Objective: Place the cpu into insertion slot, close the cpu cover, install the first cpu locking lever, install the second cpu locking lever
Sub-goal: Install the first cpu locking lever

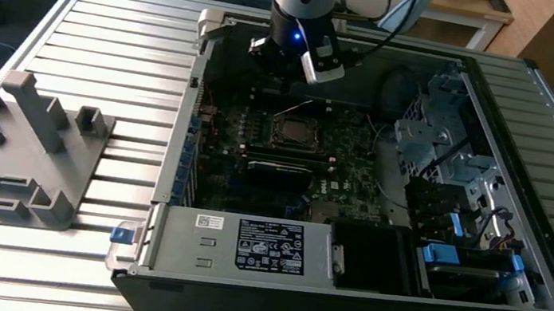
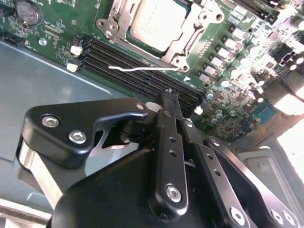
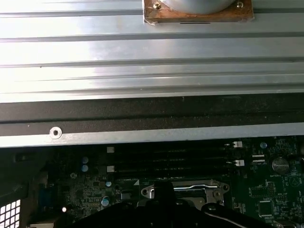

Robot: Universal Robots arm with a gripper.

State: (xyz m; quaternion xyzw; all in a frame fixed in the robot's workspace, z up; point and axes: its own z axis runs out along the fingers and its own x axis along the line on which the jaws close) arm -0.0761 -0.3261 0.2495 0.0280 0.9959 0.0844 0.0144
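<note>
Cpu [image 2: 154, 21] lies seated in the insertion slot [image 2: 180, 59] in the second wrist view. Its dull face shows through the window of the cpu cover [image 2: 118, 26], which looks folded flat around it. One thin wire locking lever [image 2: 142, 69] stands free, reaching out over the long black memory slots [image 2: 118, 54], and I can't see it hooked down. The gripper [image 2: 169, 95] hangs just short of that lever, jaws together and holding nothing.

In the first wrist view the slatted table [image 3: 152, 47] and the case wall [image 3: 152, 135] run close behind the memory slots. The insertion slot and its locking lever [image 3: 194, 186] sit just on the other side of them.

In the exterior view the arm stands at the far wall of the open computer case [image 1: 170, 190], with the gripper [image 1: 284, 72] above the board and near the insertion slot [image 1: 296, 131].

To my eye the danger is the locking lever. It looks thin and springy, so jaws pushing on it could slide off and strike the memory slots or the small capacitors [image 2: 216, 71] beside the insertion slot, or skid onto the cpu. The case wall is near on one side, the drive cage [image 1: 451, 138] on the exterior view's right stands apart, and overhead is open. The grey fixture [image 1: 26, 147] lies well apart on the table.
</note>
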